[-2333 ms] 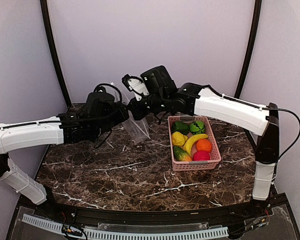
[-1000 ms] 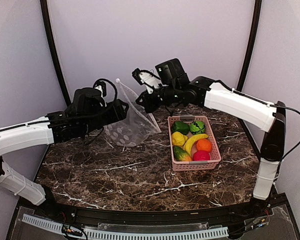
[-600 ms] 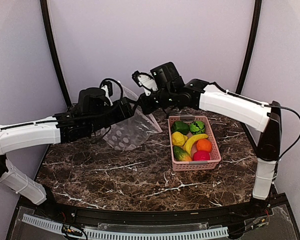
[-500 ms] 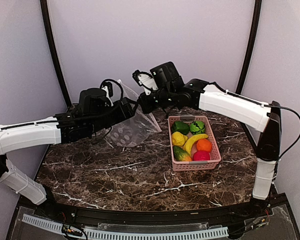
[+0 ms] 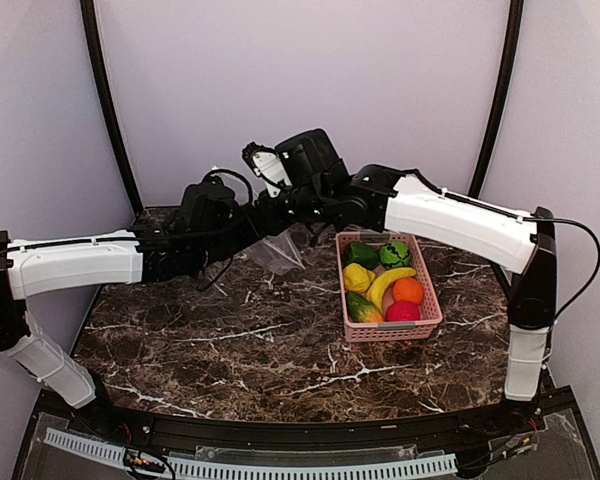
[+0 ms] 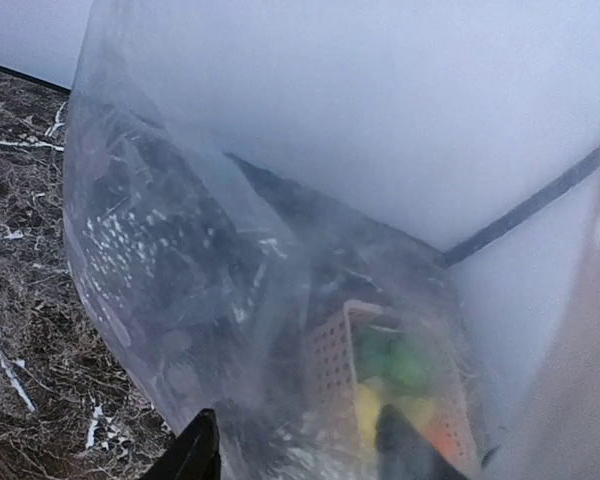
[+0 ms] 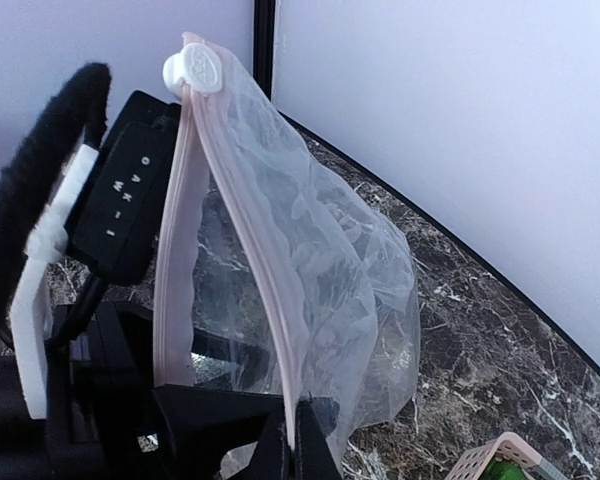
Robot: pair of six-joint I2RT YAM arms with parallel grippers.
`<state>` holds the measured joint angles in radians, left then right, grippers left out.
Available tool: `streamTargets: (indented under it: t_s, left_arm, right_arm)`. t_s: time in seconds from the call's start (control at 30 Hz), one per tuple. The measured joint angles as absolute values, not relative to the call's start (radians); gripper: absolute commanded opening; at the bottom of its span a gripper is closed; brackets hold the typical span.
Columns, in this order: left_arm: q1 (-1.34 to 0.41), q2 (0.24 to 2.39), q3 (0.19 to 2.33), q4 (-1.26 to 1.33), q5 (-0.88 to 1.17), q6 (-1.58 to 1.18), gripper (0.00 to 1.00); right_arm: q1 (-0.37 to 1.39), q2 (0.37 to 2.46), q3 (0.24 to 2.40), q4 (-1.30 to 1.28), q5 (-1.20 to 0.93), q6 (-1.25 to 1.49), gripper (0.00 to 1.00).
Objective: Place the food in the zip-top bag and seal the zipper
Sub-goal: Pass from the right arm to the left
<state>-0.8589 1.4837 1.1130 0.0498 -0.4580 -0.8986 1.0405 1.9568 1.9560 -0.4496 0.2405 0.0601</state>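
Note:
The clear zip-top bag (image 5: 276, 252) hangs between both grippers above the table's back middle. My right gripper (image 5: 280, 208) is shut on one strip of the zipper (image 7: 245, 230), its jaws pinched together at the strip's lower end (image 7: 300, 445). The mouth gapes, with a white slider (image 7: 192, 68) at its top. My left gripper (image 5: 252, 222) is open against the bag (image 6: 230, 250). Its fingers (image 6: 195, 455) stand apart, one showing through the plastic. The food lies in the pink basket (image 5: 390, 331): banana (image 5: 385, 284), orange (image 5: 408, 290), red ball (image 5: 403, 311), green pepper (image 5: 360, 254).
The basket stands right of centre on the dark marble table (image 5: 230, 340). It shows blurred through the bag in the left wrist view (image 6: 330, 360), and its corner shows in the right wrist view (image 7: 500, 458). Grey walls and black poles (image 5: 108, 110) close the back.
The two grippers have come closer together. The bag, spread wide and dotted face out before, now hangs narrow and bunched.

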Motion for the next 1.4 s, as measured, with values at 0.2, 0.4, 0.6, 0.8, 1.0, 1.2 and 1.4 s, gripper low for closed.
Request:
streamTargets:
  t_s: [0.2,0.4,0.6,0.8,1.0,1.2,1.4]
  left_arm:
    - [-0.859,1.482,1.113,0.019,-0.500,-0.899,0.14]
    - [-0.859,1.363,1.052,-0.024,-0.559,-0.844,0.01]
    - [-0.859,1.296,1.046,-0.043,-0.539,-0.784,0.01]
    - [-0.859,1.306,1.050,-0.090,-0.497,-0.739,0.01]
    - [-0.855,1.341,1.067,-0.136,-0.480,-0.710,0.01]
    - [-0.837,1.351,1.067,-0.147,-0.460,-0.691,0.01]
    - [-0.823,1.375,1.067,-0.127,-0.403,-0.659,0.01]
  right_arm:
    - [1.038,1.978,1.975,-0.450,0.272,0.062,0.00]
    - [0.977,1.980,1.951,-0.448,0.294,0.075,0.00]
    - [0.905,2.009,1.936,-0.449,0.289,0.091,0.00]
    - [0.904,2.016,1.927,-0.453,0.123,0.063,0.10]
    - [0.904,1.964,1.901,-0.487,-0.131,-0.036,0.31]
    - [0.877,1.823,1.865,-0.553,-0.362,-0.115,0.41]
    - [0.730,1.699,1.687,-0.623,-0.508,-0.206,0.48]
